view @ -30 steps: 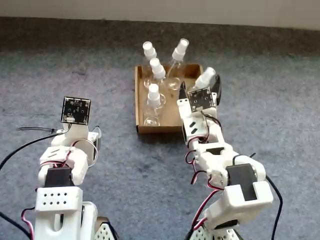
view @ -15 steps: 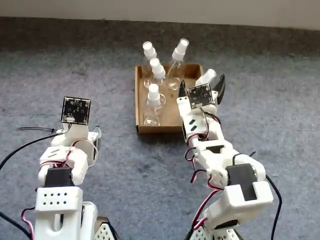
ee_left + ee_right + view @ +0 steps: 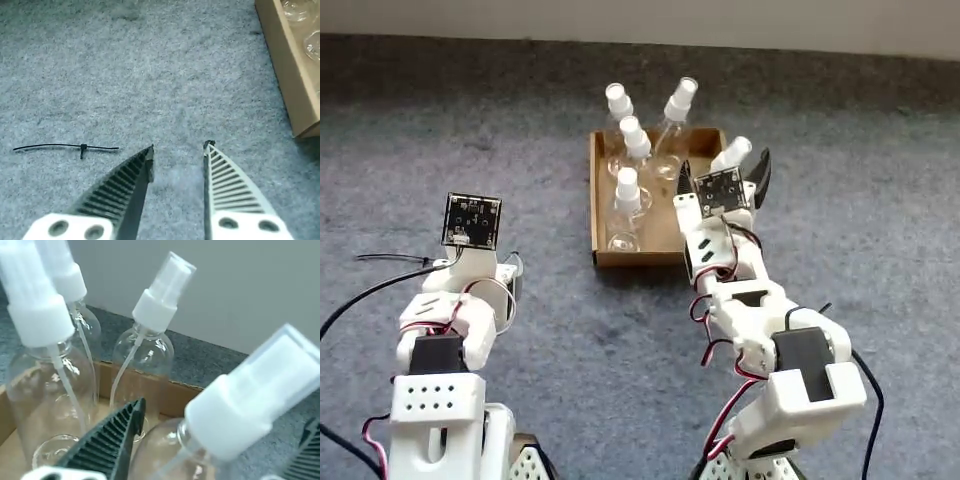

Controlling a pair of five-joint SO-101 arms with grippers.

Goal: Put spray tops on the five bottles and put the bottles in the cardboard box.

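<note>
At the cardboard box's (image 3: 640, 258) right wall, R gripper (image 3: 723, 165) has fingers apart either side of a tilted bottle (image 3: 733, 155), spray top on, not clamped. Four other bottles (image 3: 628, 200) w/ tops stand in the box. L gripper (image 3: 179, 148) over carpet (image 3: 150, 75), fingers slightly apart, nothing between; cable tie (image 3: 80, 147) nearby.

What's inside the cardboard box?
Clear bottles with white spray tops: four stand in plain sight in the cardboard box. A fifth bottle leans by the right gripper, which covers its bottom, so where it rests is hidden.
</note>
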